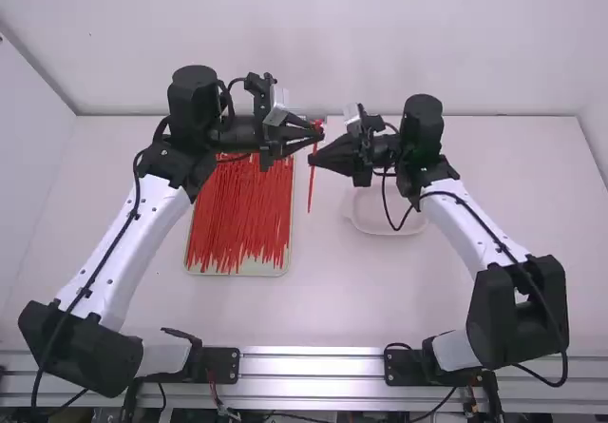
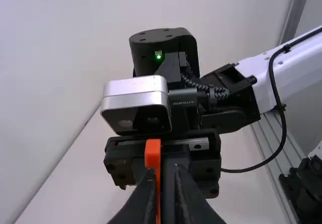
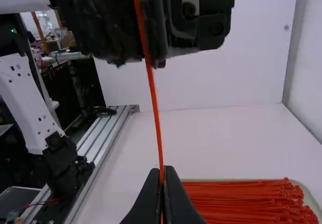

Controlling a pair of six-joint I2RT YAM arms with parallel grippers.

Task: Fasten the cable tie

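Left gripper [image 2: 161,204] is closing and right gripper [image 3: 162,196] is clamped on one tie [image 1: 310,185]; its long axis is hung 12 to 6 o'clock in the high view.

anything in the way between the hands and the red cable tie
Nothing visible does. The left hand is closing and the right hand is shut on the cable tie, held above the table; the tray of spare ties lies below, to one side.
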